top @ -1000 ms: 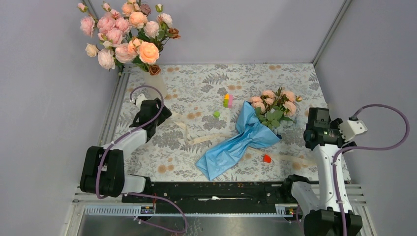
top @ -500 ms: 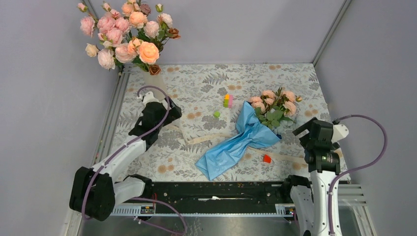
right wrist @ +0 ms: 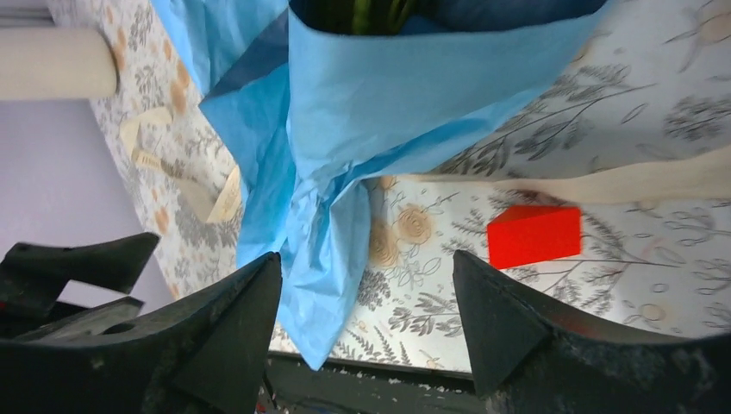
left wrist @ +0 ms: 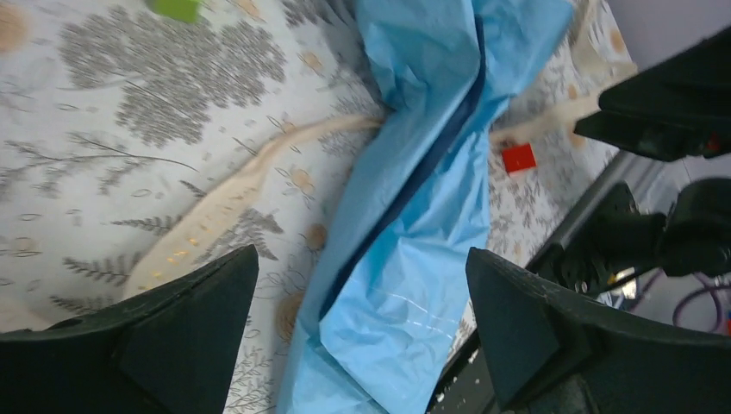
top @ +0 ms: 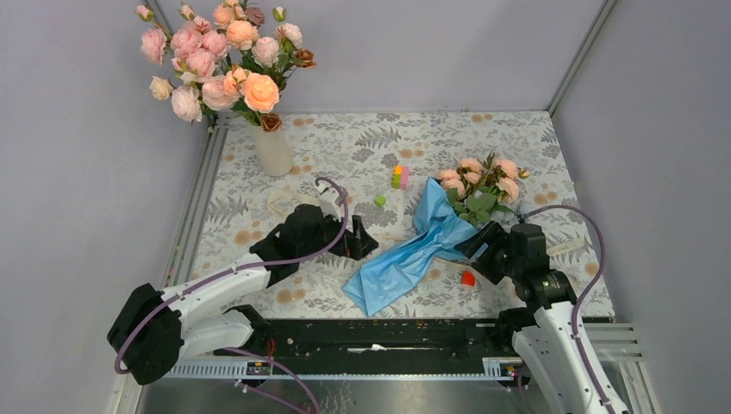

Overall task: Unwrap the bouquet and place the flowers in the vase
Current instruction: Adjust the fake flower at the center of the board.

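- The bouquet (top: 431,233) lies on its side on the floral table cover (top: 345,142), right of the middle. Its peach-pink flowers (top: 483,183) point to the far side.
- Its light blue paper (left wrist: 414,224) trails toward the arms.
- The left gripper (top: 358,240) is spread wide and empty, well above the table beside the paper's left edge.
- The right gripper (top: 480,247) is also parted and holds nothing, close to the paper's right side and near a red block (top: 467,278).
- The vase (top: 274,152) stands upright at the far left, well apart, with pink roses (top: 220,52) in it.

A bouquet (top: 405,259) in crinkled light blue paper lies flat mid-table, peach-pink flowers (top: 483,179) at its far end. An off-white vase (top: 274,152) stands upright far left, holding pink blooms (top: 220,52).
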`<state>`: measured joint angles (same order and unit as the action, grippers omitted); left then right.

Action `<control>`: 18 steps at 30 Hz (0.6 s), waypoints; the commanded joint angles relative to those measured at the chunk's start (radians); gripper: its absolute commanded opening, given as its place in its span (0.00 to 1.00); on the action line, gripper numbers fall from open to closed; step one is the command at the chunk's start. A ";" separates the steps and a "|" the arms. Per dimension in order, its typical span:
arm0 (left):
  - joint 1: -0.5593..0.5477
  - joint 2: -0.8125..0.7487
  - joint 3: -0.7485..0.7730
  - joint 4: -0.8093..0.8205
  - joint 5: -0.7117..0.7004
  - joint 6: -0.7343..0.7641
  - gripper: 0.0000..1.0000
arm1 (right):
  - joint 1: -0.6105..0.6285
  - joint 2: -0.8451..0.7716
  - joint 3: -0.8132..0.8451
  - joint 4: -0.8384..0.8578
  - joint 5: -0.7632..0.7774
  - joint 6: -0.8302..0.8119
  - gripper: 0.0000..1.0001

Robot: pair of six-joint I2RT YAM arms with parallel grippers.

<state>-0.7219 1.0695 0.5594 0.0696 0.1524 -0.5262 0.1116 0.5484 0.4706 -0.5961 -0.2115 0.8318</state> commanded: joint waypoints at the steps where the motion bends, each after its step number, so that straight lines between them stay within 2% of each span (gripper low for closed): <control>1: -0.038 0.043 -0.017 0.108 0.131 0.032 0.99 | 0.105 0.008 -0.057 0.089 -0.003 0.118 0.77; 7: -0.120 0.155 0.058 0.041 0.016 0.075 0.90 | 0.255 0.105 -0.101 0.263 0.075 0.234 0.73; 11: -0.165 0.214 0.069 0.051 0.005 0.106 0.93 | 0.325 0.195 -0.097 0.345 0.108 0.267 0.68; 14: -0.183 0.258 0.073 0.054 -0.027 0.123 0.91 | 0.372 0.267 -0.086 0.395 0.153 0.280 0.67; 16: -0.185 0.287 0.079 0.055 -0.057 0.122 0.81 | 0.397 0.308 -0.077 0.414 0.195 0.284 0.67; 18: -0.187 0.308 0.086 0.053 -0.102 0.114 0.66 | 0.414 0.345 -0.071 0.428 0.244 0.299 0.66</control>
<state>-0.9054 1.3468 0.5941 0.0772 0.1463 -0.4320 0.4885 0.8417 0.3672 -0.2550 -0.0887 1.0847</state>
